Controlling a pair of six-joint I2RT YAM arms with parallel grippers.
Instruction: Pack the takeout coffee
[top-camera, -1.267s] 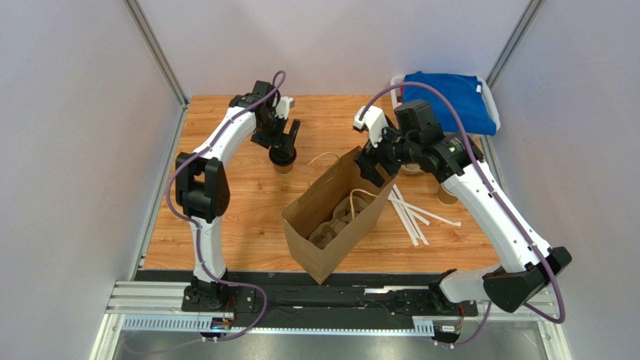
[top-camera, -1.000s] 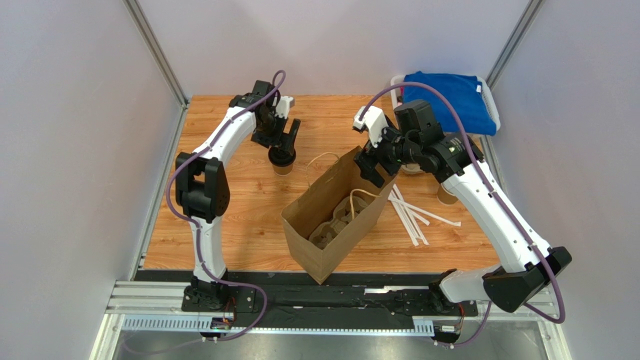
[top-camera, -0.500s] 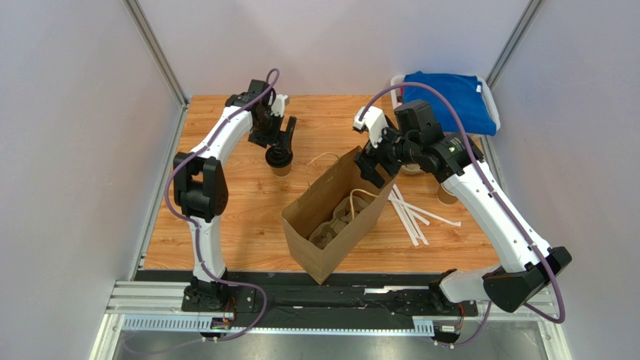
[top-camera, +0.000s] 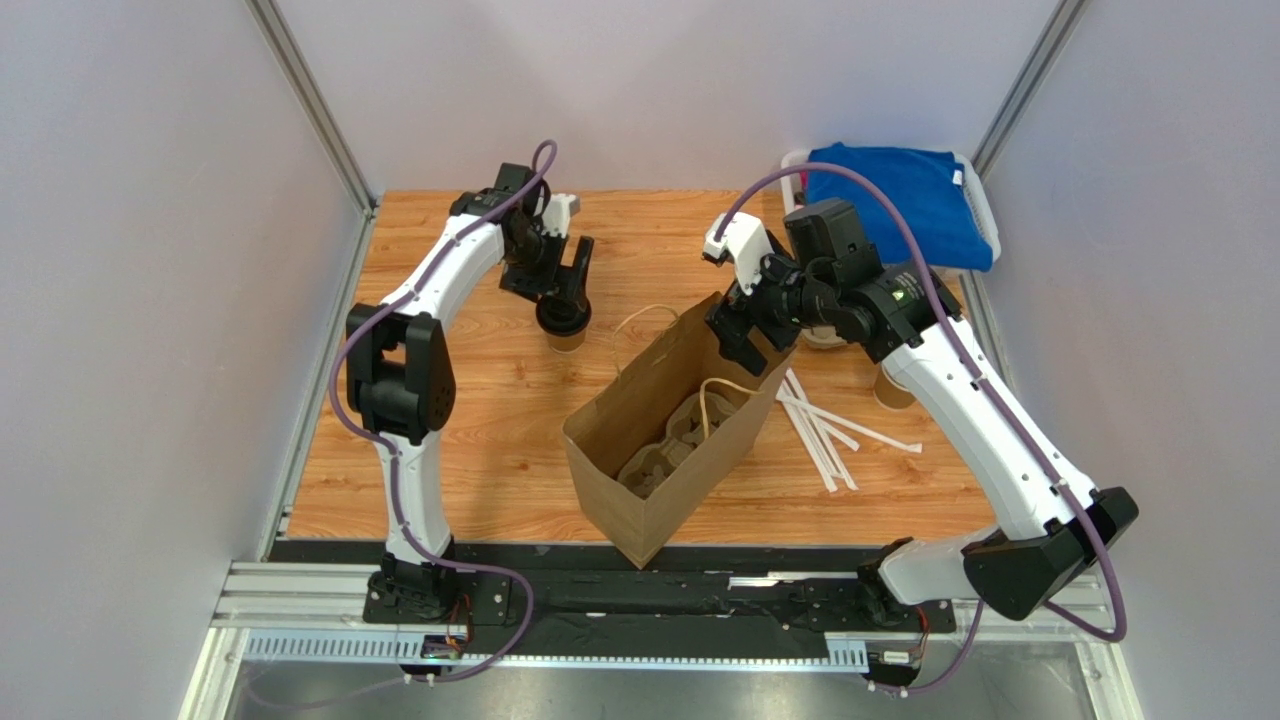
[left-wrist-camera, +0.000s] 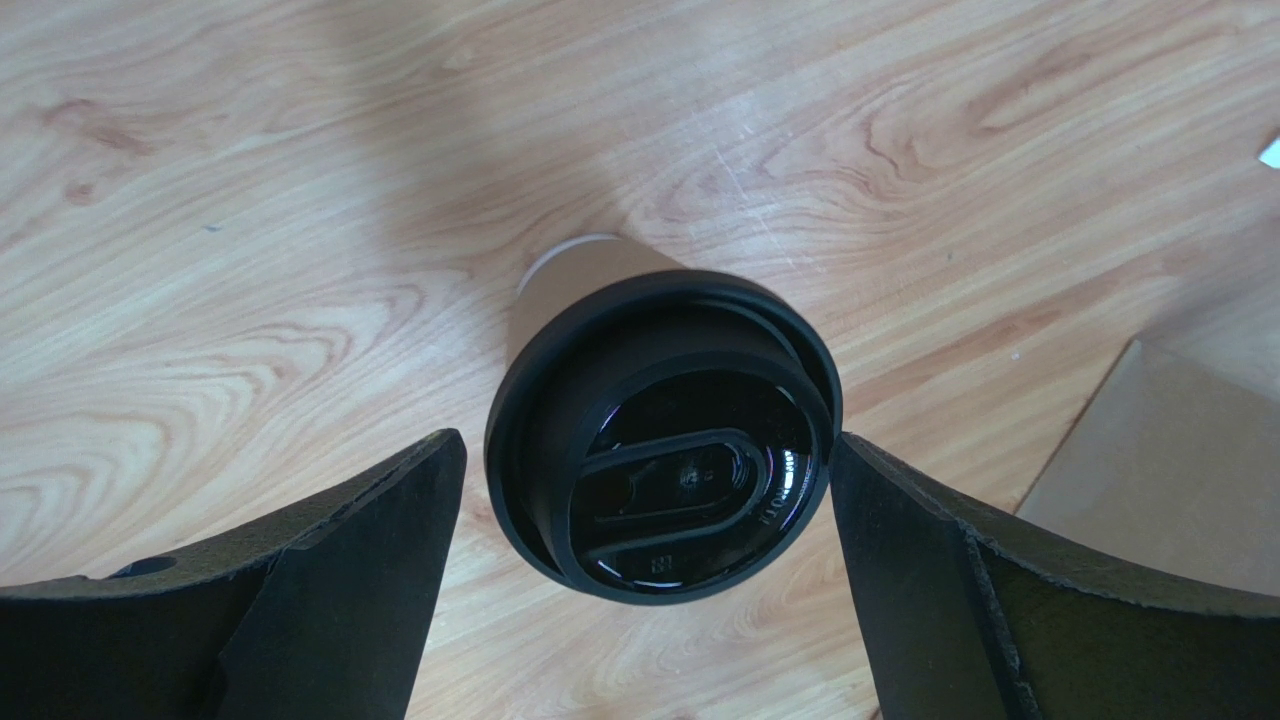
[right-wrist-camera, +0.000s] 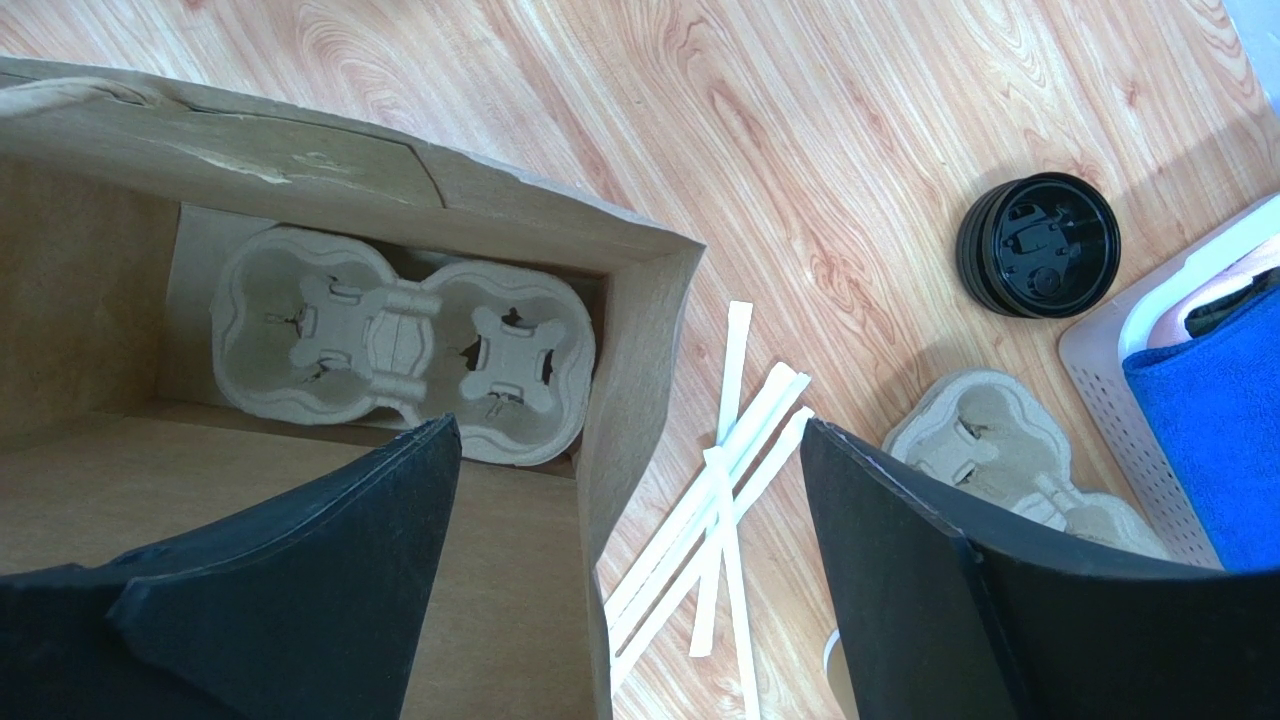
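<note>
- Jaws of left gripper (left-wrist-camera: 646, 443) are spread fully wide; nothing is grasped.
- Takeout coffee (left-wrist-camera: 661, 450) is seen directly beneath this gripper, upright on the wooden table (left-wrist-camera: 226, 225), its black lid between the two fingers (left-wrist-camera: 361, 585). A narrow gap is kept on the left side only; contact on the right cannot be told.
- Left arm is stretched far forward, with the wrist bent downward over the cup.
- Right gripper (right-wrist-camera: 628, 428) is likewise held wide apart, and nothing is gripped.
- Paper bag (right-wrist-camera: 639, 345) stands open below this gripper; its end wall runs under the gap between the fingers. Contact with the rim cannot be told.
- One pulp cup carrier (right-wrist-camera: 398, 353) is seen on the bag's floor, under the left finger.
- Paper-wrapped straws (right-wrist-camera: 721, 510) lie on the table under the right finger; a loose black lid (right-wrist-camera: 1040, 243) and a second carrier (right-wrist-camera: 1007, 450) lie beyond it.
- Right arm is reached forward and inward, with the wrist above the bag's far rim.
</note>
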